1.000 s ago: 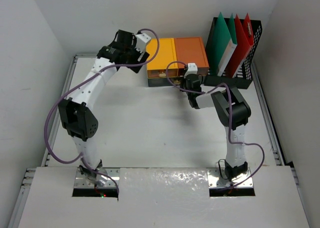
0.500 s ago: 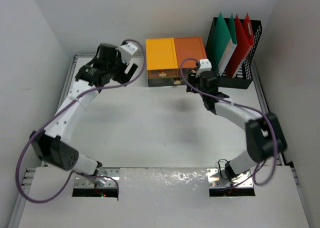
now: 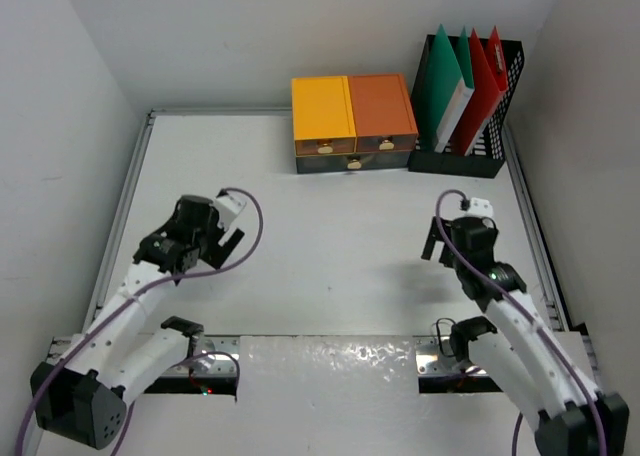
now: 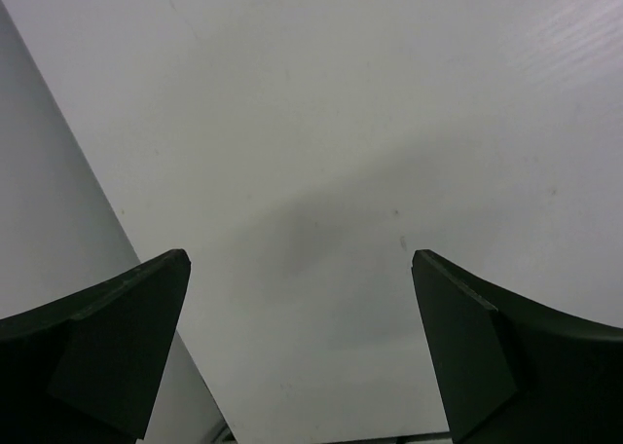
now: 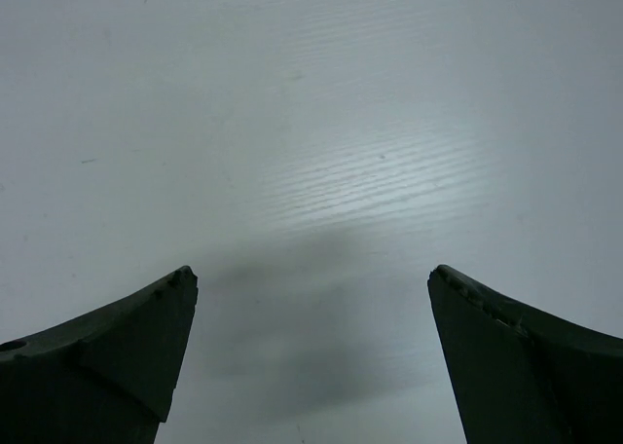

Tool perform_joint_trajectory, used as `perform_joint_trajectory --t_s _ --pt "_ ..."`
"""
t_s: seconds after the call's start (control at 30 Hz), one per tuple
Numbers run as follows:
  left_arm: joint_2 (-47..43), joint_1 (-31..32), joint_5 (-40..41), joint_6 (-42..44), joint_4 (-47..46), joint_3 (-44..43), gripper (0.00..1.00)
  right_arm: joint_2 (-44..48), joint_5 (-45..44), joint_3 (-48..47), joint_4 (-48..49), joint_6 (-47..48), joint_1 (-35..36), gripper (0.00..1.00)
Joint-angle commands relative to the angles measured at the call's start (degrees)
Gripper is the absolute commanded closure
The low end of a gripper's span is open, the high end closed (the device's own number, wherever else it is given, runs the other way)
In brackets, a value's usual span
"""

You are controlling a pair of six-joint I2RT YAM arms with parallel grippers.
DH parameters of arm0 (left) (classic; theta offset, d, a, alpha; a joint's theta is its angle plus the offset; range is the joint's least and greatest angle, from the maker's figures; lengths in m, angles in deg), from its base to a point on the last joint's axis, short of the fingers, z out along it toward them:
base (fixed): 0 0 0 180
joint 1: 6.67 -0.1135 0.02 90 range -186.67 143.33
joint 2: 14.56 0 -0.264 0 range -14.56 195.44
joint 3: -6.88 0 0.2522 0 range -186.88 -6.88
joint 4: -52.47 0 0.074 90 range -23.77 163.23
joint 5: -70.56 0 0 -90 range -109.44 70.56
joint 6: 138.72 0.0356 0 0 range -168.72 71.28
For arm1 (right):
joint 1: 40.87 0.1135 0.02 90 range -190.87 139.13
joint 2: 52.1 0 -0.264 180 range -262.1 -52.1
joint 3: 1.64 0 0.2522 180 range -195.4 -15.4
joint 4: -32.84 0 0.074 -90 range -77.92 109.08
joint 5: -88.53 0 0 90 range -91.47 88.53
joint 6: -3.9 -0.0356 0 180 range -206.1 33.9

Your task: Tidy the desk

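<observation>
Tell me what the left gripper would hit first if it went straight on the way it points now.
Most likely the bare desk: the left gripper is open and its wrist view shows only white tabletop ahead, though depth is unclear.

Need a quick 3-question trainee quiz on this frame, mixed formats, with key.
1. True or false: the left gripper and the right gripper are both open, holding nothing, above the flat white desk.
2. Where does the black mesh file rack holding green folders and red folders stand? A) far right corner of the desk B) near left corner C) desk centre
3. Fill in: the orange rectangular box sits flush against the ___ side of the yellow rectangular box.
Key: 1 true; 2 A; 3 right.
</observation>
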Motion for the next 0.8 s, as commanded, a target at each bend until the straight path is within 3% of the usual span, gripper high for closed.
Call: perform_joint_trajectory --t_s 0.0,0.17,0.3,0.53,0.77 --pt "-2.51 -0.83 4.21 1.41 -7.18 8.33 0.03 9.43 -7.51 1.28 -4.95 -4.11 -0.19 0.01" --pt "-4.35 -0.92 9.28 -3.32 -20.77 19.92 0.03 19.63 -10.78 3.65 -8.55 -2.80 -0.28 0.01" --pt "-5.41 -0.92 16.07 -6.06 -24.24 21.98 0.03 24.21 -9.29 4.27 -7.69 -2.27 -0.20 0.01" --pt "-11.03 -0.92 10.89 -4.48 -24.42 23.12 0.01 20.89 -8.75 4.36 -6.89 -3.66 -0.28 0.01" --pt "-10.68 -0.92 10.01 -4.30 -24.51 23.21 0.01 17.45 -11.13 3.56 -8.30 -5.96 -0.28 0.01"
